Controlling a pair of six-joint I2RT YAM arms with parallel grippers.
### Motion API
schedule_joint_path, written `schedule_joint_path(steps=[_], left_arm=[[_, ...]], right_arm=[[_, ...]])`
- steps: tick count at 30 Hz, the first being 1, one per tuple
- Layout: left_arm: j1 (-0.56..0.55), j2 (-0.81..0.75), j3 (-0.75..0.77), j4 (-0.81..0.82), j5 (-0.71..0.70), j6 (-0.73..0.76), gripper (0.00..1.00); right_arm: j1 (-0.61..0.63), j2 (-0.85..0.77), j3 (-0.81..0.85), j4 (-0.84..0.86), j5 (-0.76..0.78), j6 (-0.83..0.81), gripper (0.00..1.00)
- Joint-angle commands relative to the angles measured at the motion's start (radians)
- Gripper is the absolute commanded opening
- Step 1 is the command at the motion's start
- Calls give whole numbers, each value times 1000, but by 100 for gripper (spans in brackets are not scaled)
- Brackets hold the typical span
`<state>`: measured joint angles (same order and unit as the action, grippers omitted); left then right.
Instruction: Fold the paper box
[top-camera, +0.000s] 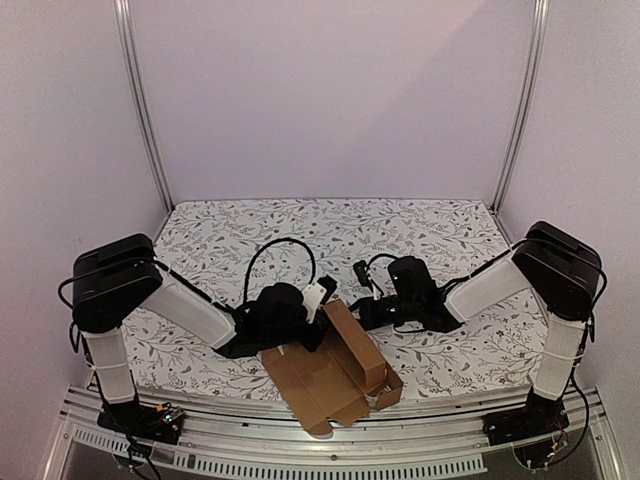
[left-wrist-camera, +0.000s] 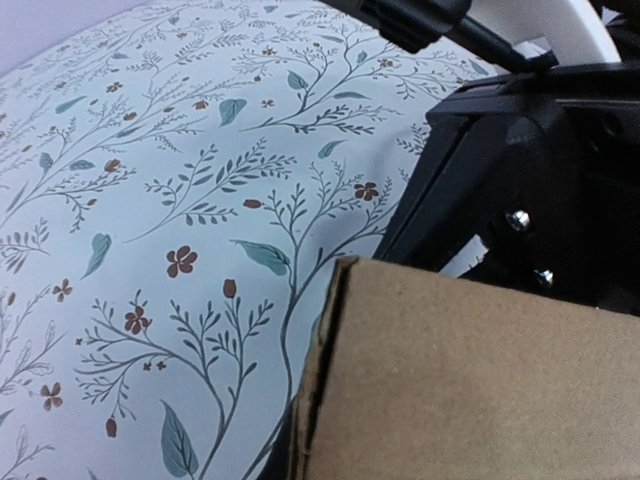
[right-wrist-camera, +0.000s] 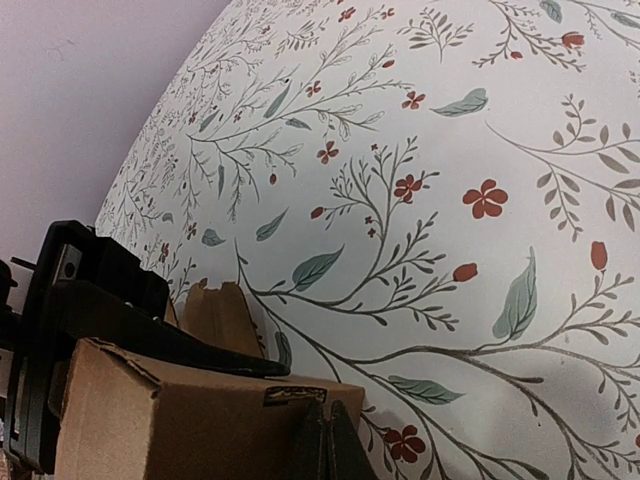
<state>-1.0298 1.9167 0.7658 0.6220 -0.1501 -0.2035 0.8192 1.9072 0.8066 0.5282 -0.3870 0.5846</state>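
Paper box (top-camera: 335, 378) between left hand (top-camera: 322, 300), right hand (top-camera: 363, 306).

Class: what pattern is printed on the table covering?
Pale cloth with grey-green leafy branches and small red-brown flowers; clearest in the right wrist view.

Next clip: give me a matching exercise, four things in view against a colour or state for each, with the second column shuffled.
Things:
1. box
2. table cover
3. frame posts
4. right hand

Colour or state:
A. silver metal
B. shut
C. brown cardboard
D. pale, printed with leaves and flowers

Pairs: 1-C, 2-D, 3-A, 4-B
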Motion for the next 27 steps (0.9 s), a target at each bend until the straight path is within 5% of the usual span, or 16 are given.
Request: schedule_joint_path(steps=[1, 13, 27], left_arm=[[-30, -6, 44, -33, -62, -49, 0], [-29, -72, -15, -57, -153, -65, 0], [-31, -94, -59, -50, -279, -155, 0]], right_arm=[[71, -2, 17, -9, -13, 3, 2], [-24, -130, -50, -154, 117, -65, 7], [-43, -509, -86, -509, 485, -236, 27]])
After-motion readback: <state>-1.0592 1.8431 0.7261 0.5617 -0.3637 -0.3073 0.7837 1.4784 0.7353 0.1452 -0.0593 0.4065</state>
